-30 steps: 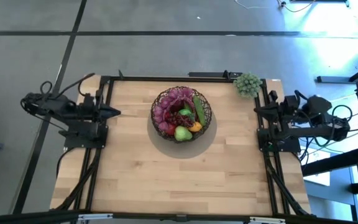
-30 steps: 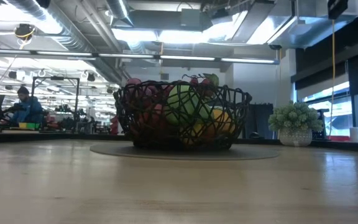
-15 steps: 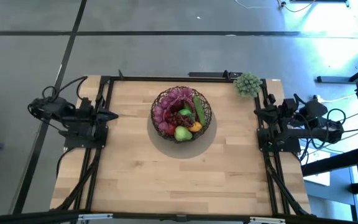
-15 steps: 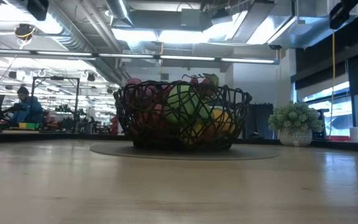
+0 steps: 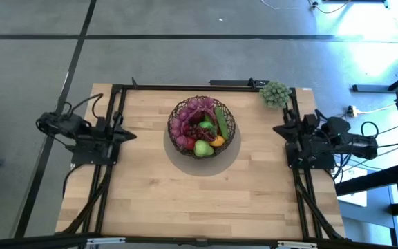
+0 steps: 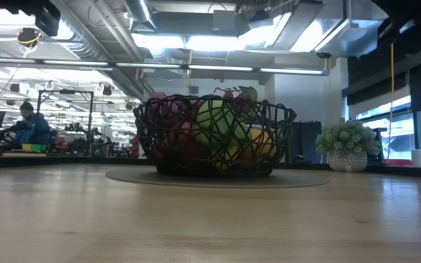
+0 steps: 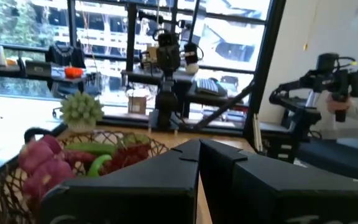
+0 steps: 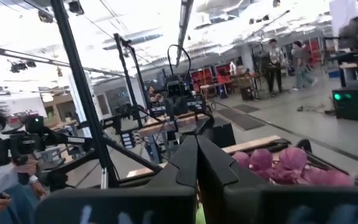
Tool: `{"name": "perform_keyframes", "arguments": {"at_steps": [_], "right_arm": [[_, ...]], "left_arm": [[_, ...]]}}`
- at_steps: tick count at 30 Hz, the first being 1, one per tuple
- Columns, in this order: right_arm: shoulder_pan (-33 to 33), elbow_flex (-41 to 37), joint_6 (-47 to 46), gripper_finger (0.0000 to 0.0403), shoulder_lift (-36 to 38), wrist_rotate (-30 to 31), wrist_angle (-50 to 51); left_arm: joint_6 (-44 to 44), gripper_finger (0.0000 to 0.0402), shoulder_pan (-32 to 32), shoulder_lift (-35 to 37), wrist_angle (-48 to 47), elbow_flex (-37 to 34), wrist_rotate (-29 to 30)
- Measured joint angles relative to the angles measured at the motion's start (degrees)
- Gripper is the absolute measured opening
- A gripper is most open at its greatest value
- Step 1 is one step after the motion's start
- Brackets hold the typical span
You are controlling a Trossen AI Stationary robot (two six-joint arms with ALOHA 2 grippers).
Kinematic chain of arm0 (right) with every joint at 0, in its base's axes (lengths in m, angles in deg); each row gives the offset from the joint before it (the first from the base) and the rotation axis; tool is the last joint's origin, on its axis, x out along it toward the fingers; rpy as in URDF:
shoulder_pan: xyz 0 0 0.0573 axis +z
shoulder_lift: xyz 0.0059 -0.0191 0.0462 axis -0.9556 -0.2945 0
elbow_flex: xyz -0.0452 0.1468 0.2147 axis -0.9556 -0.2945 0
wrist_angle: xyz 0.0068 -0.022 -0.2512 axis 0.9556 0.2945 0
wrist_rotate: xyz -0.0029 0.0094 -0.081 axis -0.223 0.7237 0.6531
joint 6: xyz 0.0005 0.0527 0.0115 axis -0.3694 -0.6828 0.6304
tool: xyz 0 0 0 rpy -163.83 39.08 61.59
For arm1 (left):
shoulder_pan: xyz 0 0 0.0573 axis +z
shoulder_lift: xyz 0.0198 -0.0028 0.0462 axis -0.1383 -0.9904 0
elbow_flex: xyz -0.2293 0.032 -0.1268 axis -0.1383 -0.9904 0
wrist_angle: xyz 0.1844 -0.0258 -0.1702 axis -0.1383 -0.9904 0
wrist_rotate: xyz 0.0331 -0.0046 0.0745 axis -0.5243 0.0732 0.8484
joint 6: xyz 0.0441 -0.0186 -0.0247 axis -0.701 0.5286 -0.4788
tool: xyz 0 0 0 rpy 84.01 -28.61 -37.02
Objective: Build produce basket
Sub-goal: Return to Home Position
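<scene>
Pale wooden table (image 5: 185, 200) on a grey floor (image 5: 185, 55), one arm at each side.
The left gripper (image 5: 130, 134) and the right gripper (image 5: 277, 129) sit at opposite table edges, pointing inward, fingers pressed together and empty. Well apart between them, the round dark woven-wire basket (image 5: 173, 124) holds the toy fruits and vegetables (image 5: 200, 131). A pale green bumpy cluster (image 5: 276, 93) stands at the far right corner.

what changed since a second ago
Both arms settled slightly beside the table: the left gripper drifted toward the near edge, the right gripper nudged inward. Nothing was taken or released. The basket, its produce and the pale green cluster stayed put.
</scene>
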State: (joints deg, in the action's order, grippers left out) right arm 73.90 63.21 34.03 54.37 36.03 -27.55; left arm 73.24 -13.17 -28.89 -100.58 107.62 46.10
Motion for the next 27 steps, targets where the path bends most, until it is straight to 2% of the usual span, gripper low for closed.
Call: {"name": "perform_keyframes", "arguments": {"at_steps": [9,19,27], "right_arm": [[0.01,-9.45,2.16,0.0000,0.00,-1.01,-13.63],[0.01,-18.41,6.67,0.0000,0.00,-0.96,-21.71],[0.01,-18.73,20.34,0.0000,-0.17,-1.05,-18.63]], "left_arm": [[-4.61,0.0002,0.00,0.04,7.62,-6.03,1.35],[-4.82,0.0001,0.00,0.02,15.01,-13.25,1.51],[-4.91,0.0001,0.00,-0.01,23.77,-20.43,1.51]]}}
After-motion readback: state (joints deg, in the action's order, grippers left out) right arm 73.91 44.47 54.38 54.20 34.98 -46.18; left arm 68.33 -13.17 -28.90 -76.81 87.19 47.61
